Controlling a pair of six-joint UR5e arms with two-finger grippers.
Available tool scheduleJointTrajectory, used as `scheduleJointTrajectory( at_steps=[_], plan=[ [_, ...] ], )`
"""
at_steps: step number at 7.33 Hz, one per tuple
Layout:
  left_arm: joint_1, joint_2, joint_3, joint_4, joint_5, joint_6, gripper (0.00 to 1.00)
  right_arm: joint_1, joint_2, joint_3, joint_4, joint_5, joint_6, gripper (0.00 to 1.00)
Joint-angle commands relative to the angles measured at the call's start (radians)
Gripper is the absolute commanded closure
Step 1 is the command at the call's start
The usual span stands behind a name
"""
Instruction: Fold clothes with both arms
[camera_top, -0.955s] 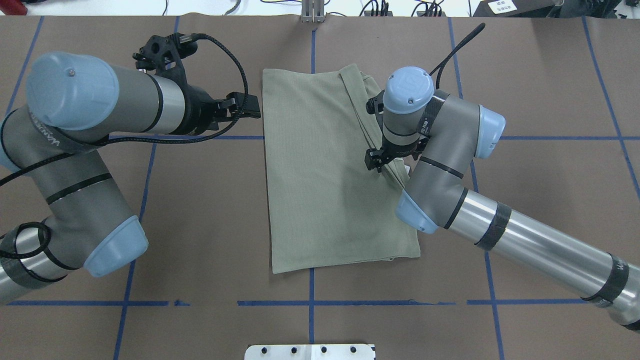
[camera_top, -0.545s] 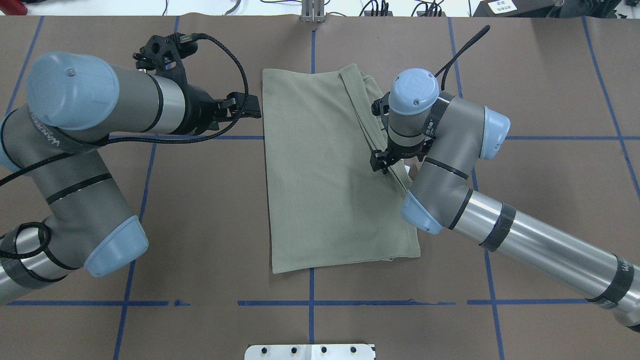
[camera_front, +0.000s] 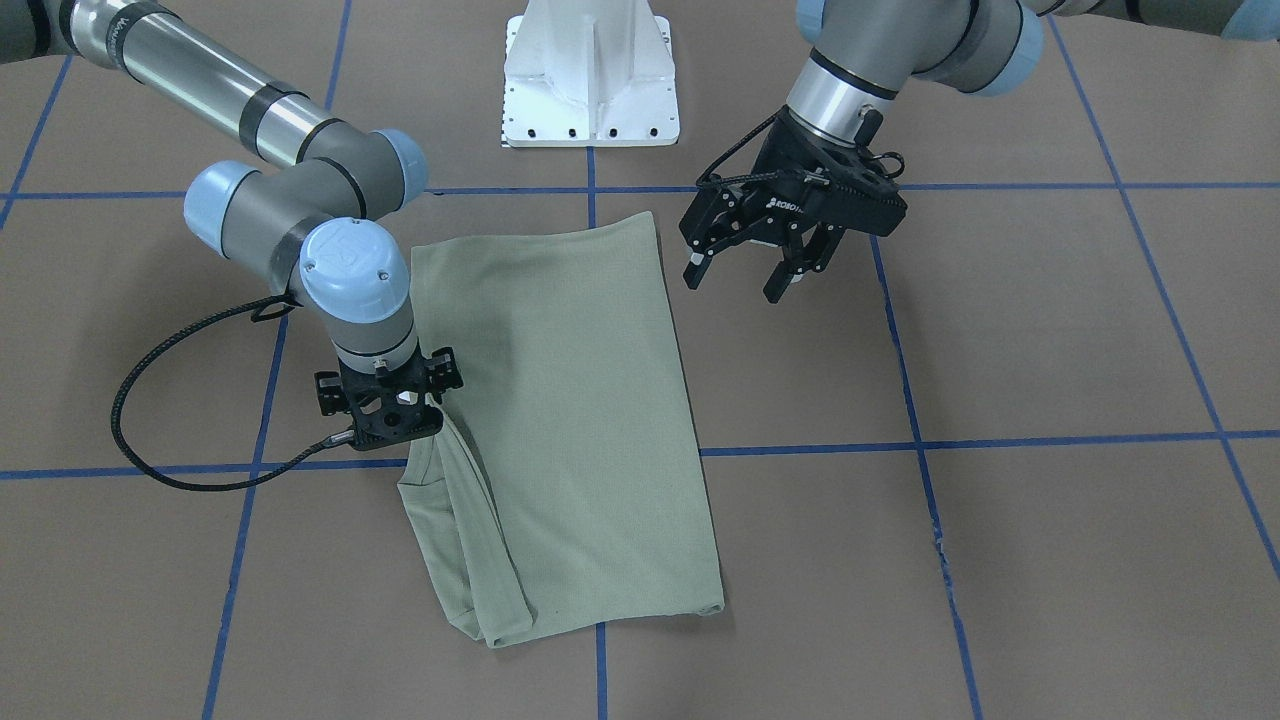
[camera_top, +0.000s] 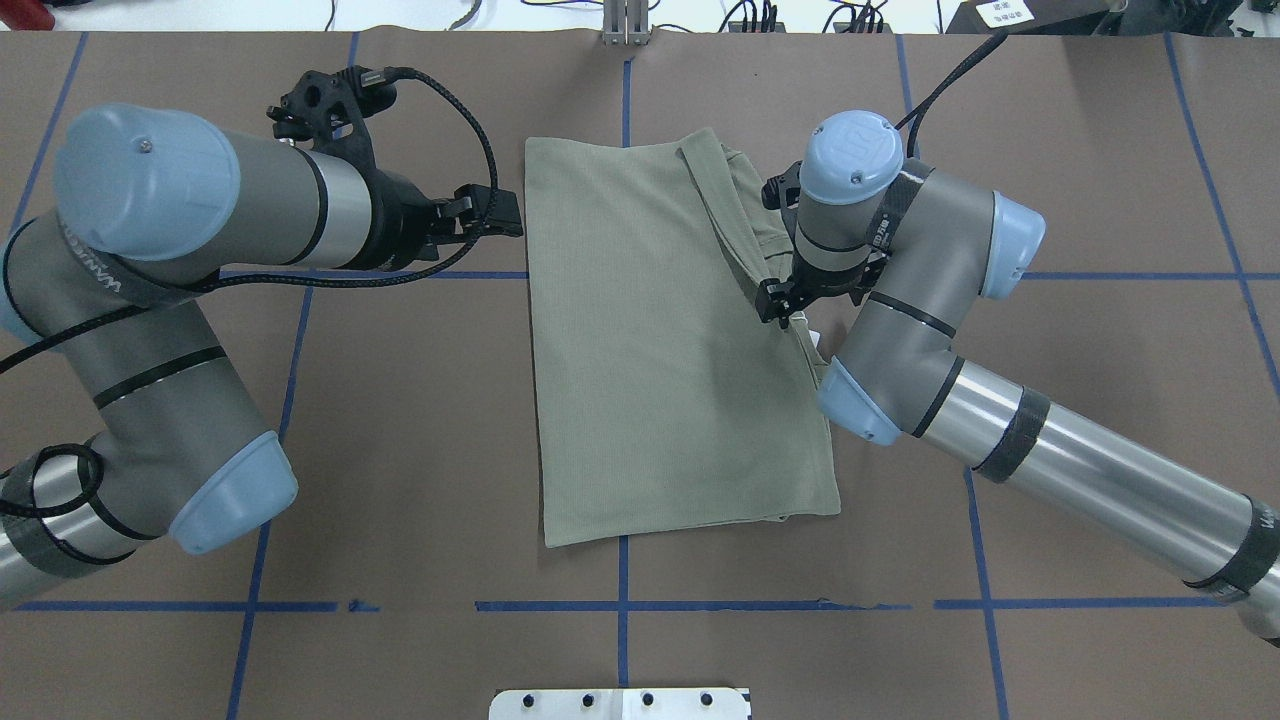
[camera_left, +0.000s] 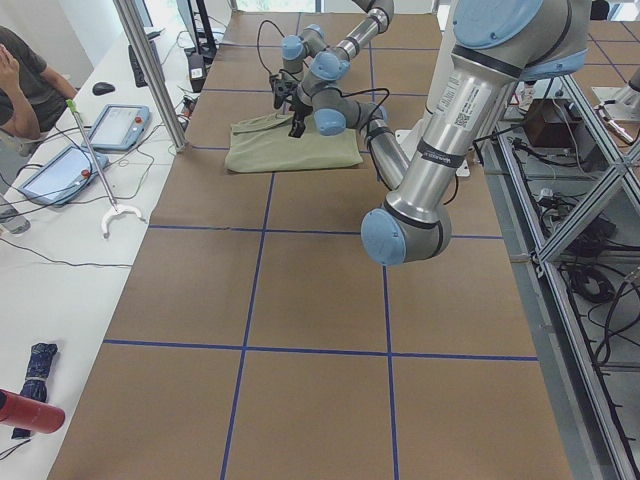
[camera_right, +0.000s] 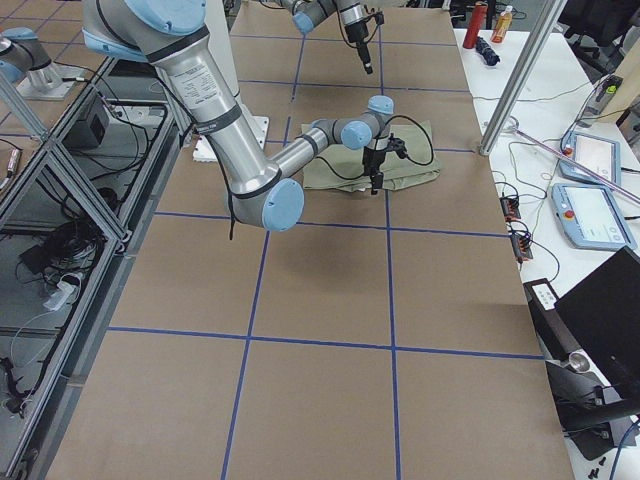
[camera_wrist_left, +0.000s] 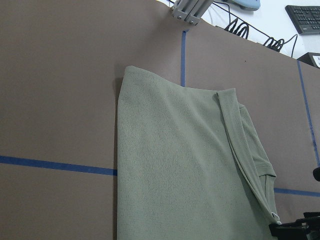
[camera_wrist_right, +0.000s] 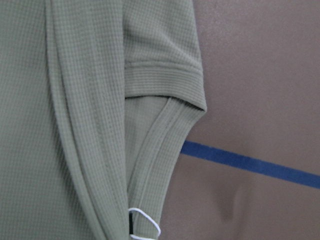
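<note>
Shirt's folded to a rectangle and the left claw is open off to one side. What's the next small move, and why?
Probably move the right claw further outward, off the shirt's edge. The left claw hangs open, raised and clear of the cloth, while the right claw sits low at that edge, open too. The right one is already moving that way.

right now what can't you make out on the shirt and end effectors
Right end effector: open, but fingers unclear; its own wrist covers the fingers in overhead and front views.
Hang tag: only a white loop shows, cut off by the right wrist view's bottom edge.
Shirt: too small in both side views.
</note>
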Motion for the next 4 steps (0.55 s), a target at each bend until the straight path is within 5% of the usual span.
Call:
scheduleJointTrajectory(
  at_steps=[1, 4],
  plan=[
    [0.001, -0.004, -0.001, 0.0, 0.0, 0.0, 0.0, 0.022, -0.014, -0.004, 0.0, -0.003, -0.022, 0.01],
    [-0.001, -0.012, -0.001, 0.0, 0.0, 0.0, 0.0, 0.032, -0.017, -0.053, 0.005, -0.009, -0.04, 0.01]
  ],
)
